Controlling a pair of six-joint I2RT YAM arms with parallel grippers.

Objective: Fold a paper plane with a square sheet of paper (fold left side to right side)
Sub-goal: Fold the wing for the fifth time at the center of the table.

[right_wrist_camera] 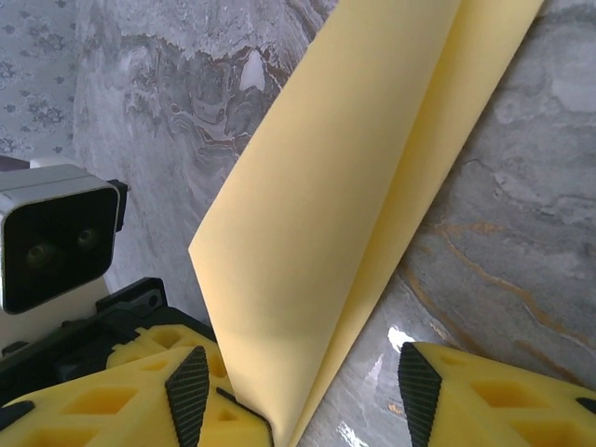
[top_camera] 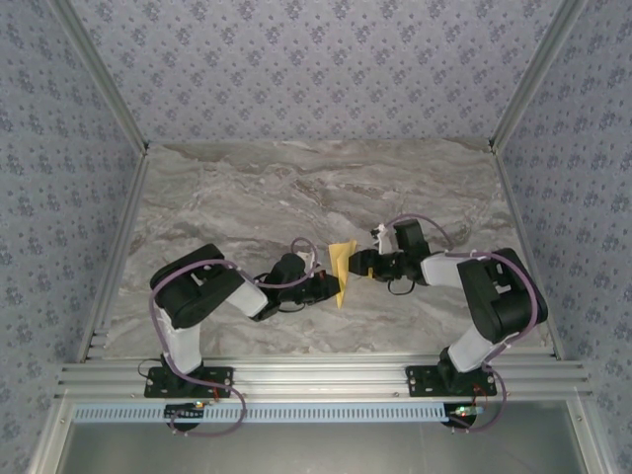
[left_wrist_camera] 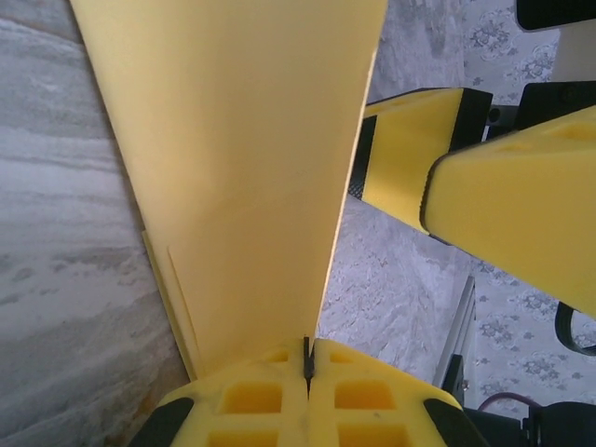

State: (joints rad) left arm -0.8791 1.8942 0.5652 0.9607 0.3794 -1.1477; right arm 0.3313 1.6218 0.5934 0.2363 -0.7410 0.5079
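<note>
The square sheet of paper (top_camera: 342, 267) is yellow-orange and folded double into a narrow tapering shape. It is held up off the marble between the two arms. My left gripper (top_camera: 326, 286) is shut on its lower edge. In the left wrist view the jaws (left_wrist_camera: 307, 361) meet with the paper (left_wrist_camera: 242, 168) pinched in the seam. My right gripper (top_camera: 359, 265) faces it from the right, and its yellow fingers (left_wrist_camera: 507, 200) show there too. In the right wrist view the folded paper (right_wrist_camera: 345, 214) stands between my open right gripper (right_wrist_camera: 303, 396), close to the left pad (right_wrist_camera: 186, 396) and apart from the right pad (right_wrist_camera: 419, 391).
The grey marble table (top_camera: 247, 197) stretches away behind the arms. Patterned walls with metal posts close it in on three sides. An aluminium rail (top_camera: 316, 377) runs along the near edge. The left wrist's camera housing (right_wrist_camera: 56, 237) sits close beside my right gripper.
</note>
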